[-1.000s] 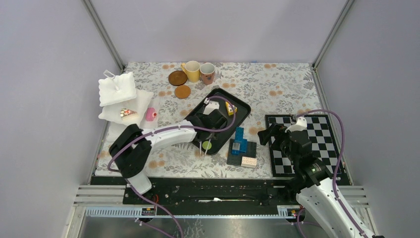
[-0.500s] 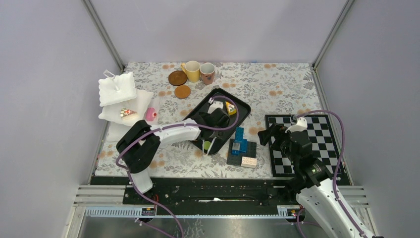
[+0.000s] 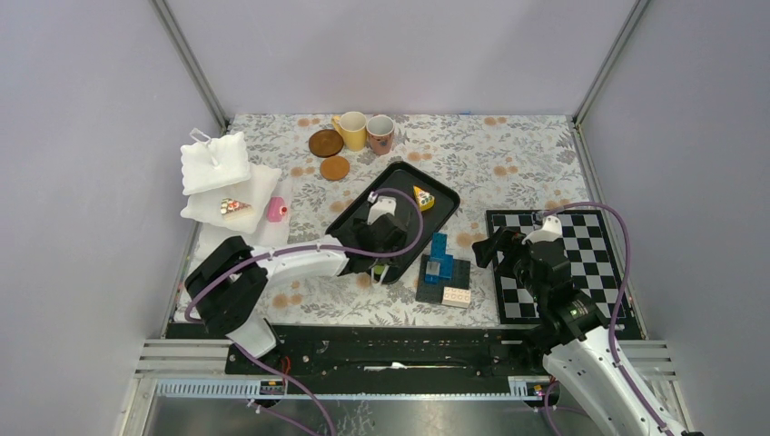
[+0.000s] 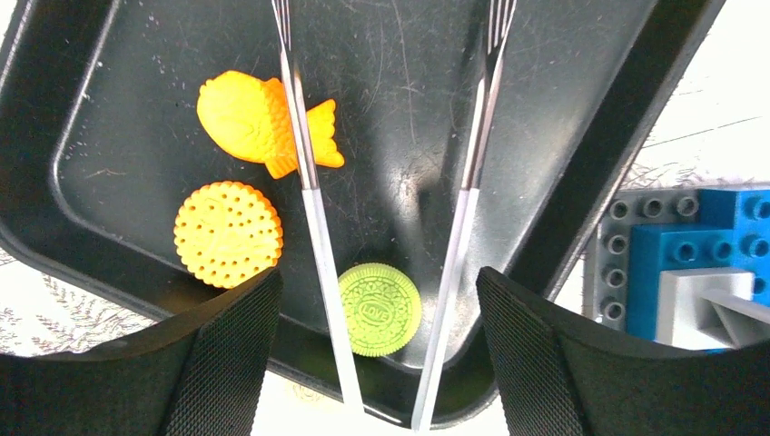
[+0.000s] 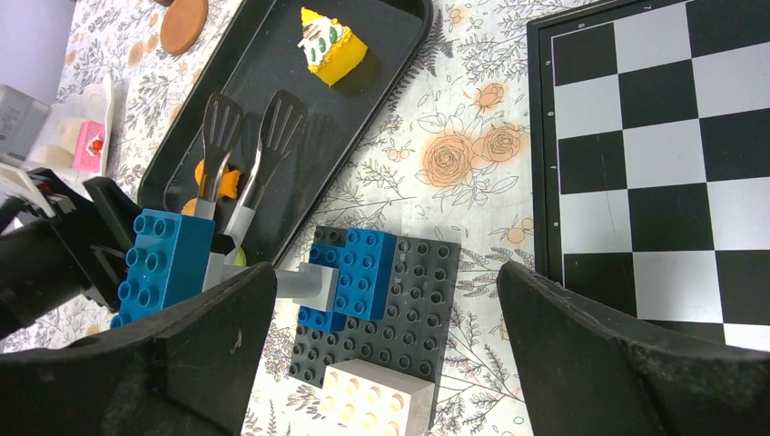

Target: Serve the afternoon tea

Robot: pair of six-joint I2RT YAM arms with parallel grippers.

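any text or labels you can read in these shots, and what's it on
"LOVE": embossed in the middle of the green cookie in the black tray, readable in the left wrist view only.
The round orange cookie has dots and a leaf-like pattern, no letters.
The patterned mug has markings too small to read.
Nothing readable on the brick stack or the chessboard.

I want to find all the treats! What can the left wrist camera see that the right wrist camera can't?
Only the left wrist view shows the round orange cookie and the whole round green cookie. Only the right wrist view shows the yellow cake slice and the black-and-white chessboard. Both show the black tray, metal tongs, orange fish-shaped cake and blue building bricks.
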